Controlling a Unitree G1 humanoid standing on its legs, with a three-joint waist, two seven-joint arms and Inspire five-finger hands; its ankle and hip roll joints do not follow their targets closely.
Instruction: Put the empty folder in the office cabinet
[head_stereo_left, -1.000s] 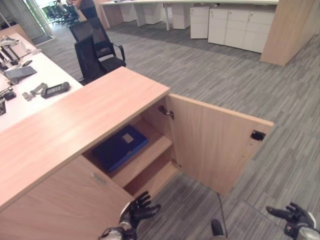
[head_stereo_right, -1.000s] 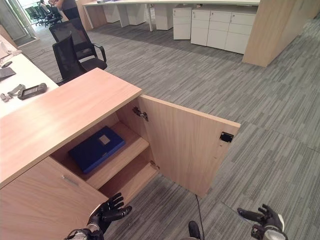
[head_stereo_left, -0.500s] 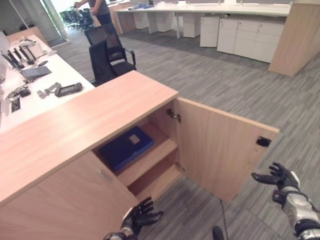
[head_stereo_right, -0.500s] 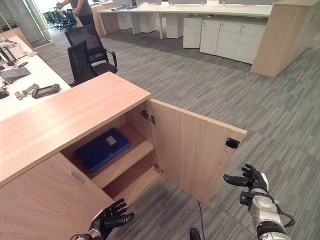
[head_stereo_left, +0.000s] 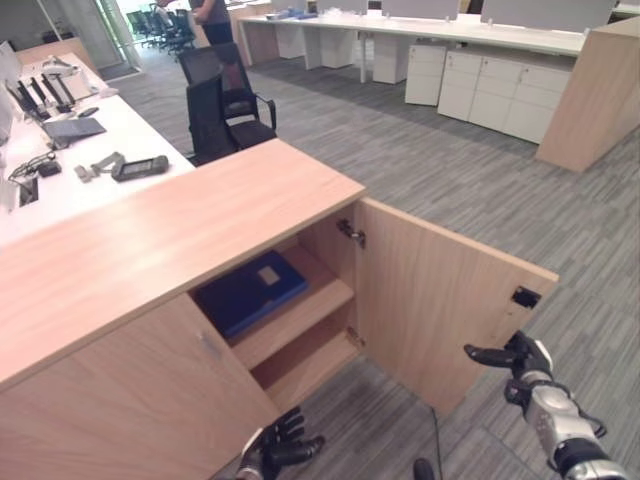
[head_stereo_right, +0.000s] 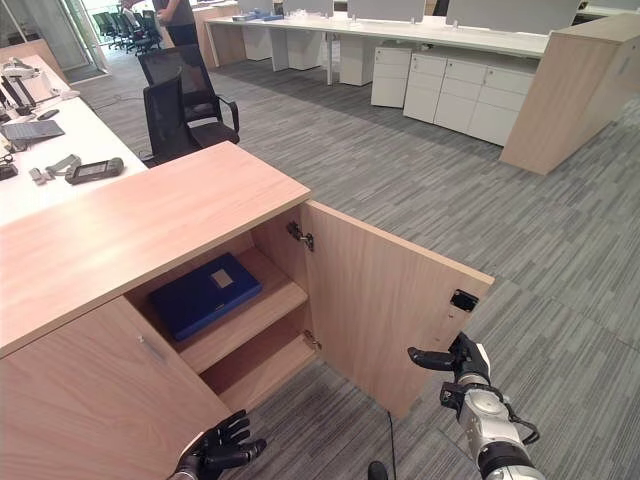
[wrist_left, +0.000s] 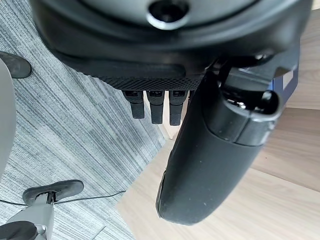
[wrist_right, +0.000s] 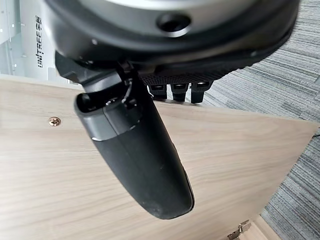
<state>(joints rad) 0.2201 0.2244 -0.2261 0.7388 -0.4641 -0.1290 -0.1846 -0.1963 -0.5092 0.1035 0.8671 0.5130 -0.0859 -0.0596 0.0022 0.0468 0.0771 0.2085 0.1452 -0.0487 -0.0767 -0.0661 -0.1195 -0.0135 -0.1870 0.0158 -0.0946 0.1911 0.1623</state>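
Right eye view: right hand (head_stereo_right: 462, 362), fingers loose and empty, risen a little to beside the open cabinet door (head_stereo_right: 385, 300), blue folder (head_stereo_right: 205, 293) already flat on the upper shelf (head_stereo_right: 262, 315), left hand (head_stereo_right: 215, 452) relaxed low — probably door-closing next.

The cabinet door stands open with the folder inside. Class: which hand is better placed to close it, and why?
Right hand: open, beside the open door's free edge. The left hand hangs low before the shut door; blue folder already shelved.
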